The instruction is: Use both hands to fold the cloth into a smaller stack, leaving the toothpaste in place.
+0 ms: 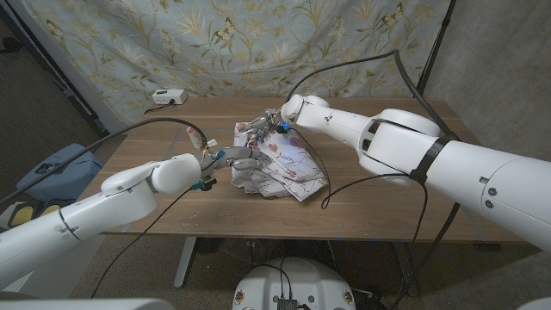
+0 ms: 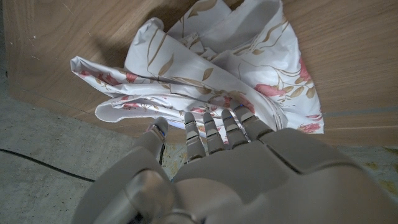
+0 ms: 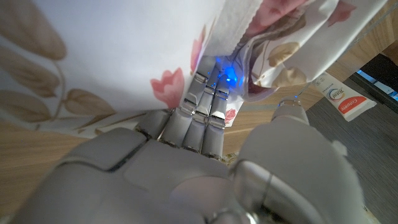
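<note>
A white cloth [image 1: 280,165] printed with pink flowers lies bunched in the middle of the wooden table [image 1: 379,202]. My left hand [image 1: 231,159] rests against the cloth's left edge; in the left wrist view its open fingers [image 2: 214,130] touch the folds of the cloth [image 2: 211,68]. My right hand [image 1: 274,120] holds the far part of the cloth lifted off the table. In the right wrist view that hand [image 3: 205,155] has its fingers [image 3: 208,93] buried in the cloth [image 3: 112,56]. A white toothpaste tube [image 3: 344,99] lies on the wood beyond it.
A small white box [image 1: 170,96] with a cable sits at the table's far left. A patterned curtain [image 1: 232,43] hangs behind the table. A blue object [image 1: 52,168] stands on the floor at the left. Bare wood shows at the table's front and right.
</note>
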Tool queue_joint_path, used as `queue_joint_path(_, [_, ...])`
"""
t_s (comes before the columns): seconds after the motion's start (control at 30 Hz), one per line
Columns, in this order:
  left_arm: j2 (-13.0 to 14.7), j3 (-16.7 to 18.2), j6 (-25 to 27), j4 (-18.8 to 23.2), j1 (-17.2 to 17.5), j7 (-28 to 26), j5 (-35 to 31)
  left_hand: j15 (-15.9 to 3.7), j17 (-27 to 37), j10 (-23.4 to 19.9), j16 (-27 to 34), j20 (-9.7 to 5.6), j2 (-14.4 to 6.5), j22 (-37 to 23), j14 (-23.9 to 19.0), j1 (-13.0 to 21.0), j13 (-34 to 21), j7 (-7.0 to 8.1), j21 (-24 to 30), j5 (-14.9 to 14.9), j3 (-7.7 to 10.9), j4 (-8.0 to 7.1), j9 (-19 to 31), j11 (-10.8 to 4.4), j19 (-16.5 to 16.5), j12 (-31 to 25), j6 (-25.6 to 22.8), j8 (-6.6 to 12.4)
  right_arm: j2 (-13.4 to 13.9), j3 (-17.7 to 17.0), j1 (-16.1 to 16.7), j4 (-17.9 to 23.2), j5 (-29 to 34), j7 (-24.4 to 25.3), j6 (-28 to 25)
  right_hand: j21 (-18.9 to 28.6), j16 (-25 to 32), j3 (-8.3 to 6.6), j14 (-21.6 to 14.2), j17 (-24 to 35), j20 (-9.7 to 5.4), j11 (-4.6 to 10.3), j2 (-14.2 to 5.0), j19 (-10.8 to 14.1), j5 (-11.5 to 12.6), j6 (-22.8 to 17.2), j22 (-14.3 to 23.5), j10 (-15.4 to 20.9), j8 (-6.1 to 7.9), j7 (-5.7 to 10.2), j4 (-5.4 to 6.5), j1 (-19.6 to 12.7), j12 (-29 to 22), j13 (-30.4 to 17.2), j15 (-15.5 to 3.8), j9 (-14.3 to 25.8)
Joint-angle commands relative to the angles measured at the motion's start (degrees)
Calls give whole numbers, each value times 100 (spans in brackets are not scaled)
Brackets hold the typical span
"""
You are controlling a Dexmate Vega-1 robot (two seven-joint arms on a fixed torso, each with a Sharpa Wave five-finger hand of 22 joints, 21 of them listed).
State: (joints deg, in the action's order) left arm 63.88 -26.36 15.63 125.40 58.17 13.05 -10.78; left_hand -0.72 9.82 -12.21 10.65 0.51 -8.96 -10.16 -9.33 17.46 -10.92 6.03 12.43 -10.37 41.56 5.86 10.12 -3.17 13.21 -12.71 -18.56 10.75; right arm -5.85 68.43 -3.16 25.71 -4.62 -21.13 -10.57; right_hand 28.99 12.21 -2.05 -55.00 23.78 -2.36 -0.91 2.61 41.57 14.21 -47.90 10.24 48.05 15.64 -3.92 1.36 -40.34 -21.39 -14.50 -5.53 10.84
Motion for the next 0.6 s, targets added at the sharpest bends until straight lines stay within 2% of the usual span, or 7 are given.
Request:
queue_joint_path(0.03, [-178,-384,-160,-386,-342,98,-71,-2,16,-81,8,-5,-15,-5,-65,68,-1,-8,-14,-3,-7,31,7,-7,59,3,-53,9,27,-104,-19,3,-103,-305,58,-16,56,-9,18,8,29,-52,-46,-6,62,-6,19,64,-41,-53,27,5,31,-4,17,16])
queue_joint_path(0.47, [-282,-626,-200,-767,-412,184,-76,-2,26,-134,13,-6,-15,-5,-102,53,-1,-22,-17,-3,-6,21,7,-12,69,-2,-143,27,121,-259,-93,-4,-165,-1378,233,-50,62,-1,52,-23,42,-67,-72,-2,151,18,20,30,-85,-63,14,-42,101,-8,45,17])
queue_joint_path(0.6, [-310,-663,-168,-848,-421,205,-27,0,33,-128,12,-9,-18,-5,-101,40,-1,-23,-20,-1,-9,7,7,-5,68,4,-148,22,62,-363,-134,-200,-193,-1541,381,-62,66,5,54,-38,62,-74,-80,2,181,28,20,19,-103,-81,13,-53,131,-5,60,18])
